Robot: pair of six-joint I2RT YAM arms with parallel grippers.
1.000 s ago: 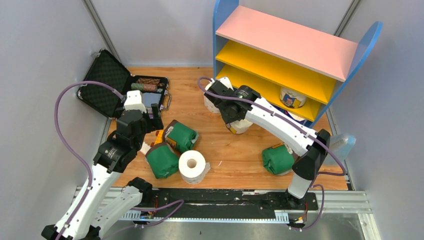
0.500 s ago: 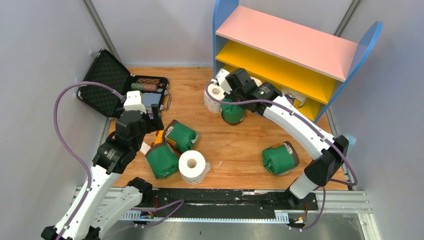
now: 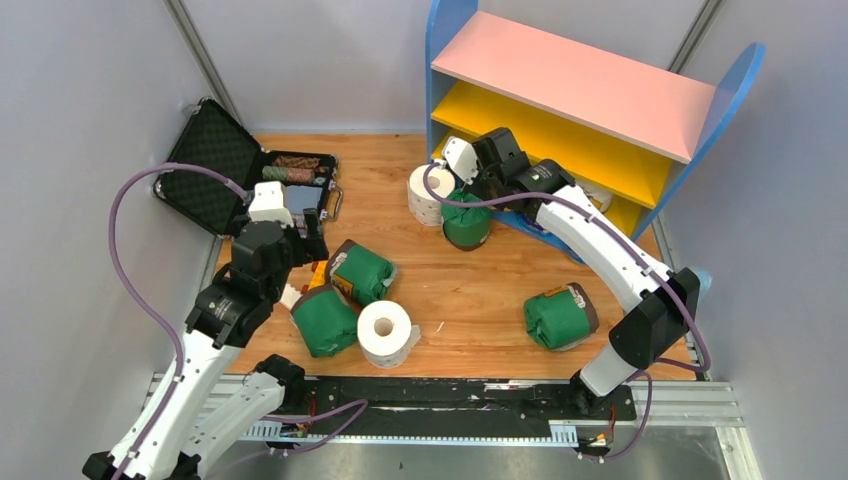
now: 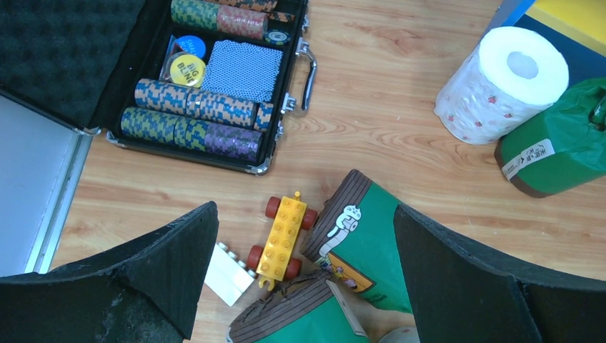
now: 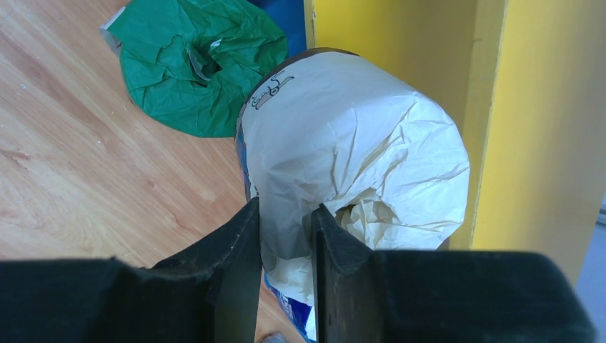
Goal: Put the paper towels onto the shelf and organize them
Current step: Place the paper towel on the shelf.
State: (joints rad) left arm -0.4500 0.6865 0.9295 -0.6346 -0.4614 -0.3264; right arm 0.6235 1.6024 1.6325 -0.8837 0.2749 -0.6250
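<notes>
Right gripper [image 5: 284, 214] nearer shelf [image 5: 400, 43] (with roll [image 5: 357, 143])

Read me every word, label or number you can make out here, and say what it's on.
"BIG BLIN", last letter unclear: yellow disc in the black case.
Blue disc: print too small to read.
White label on the green roll: too blurred.
Cream roll: dark scribbled print, unreadable.

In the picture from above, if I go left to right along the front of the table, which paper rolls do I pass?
left green roll → bare white roll → right green roll
</notes>
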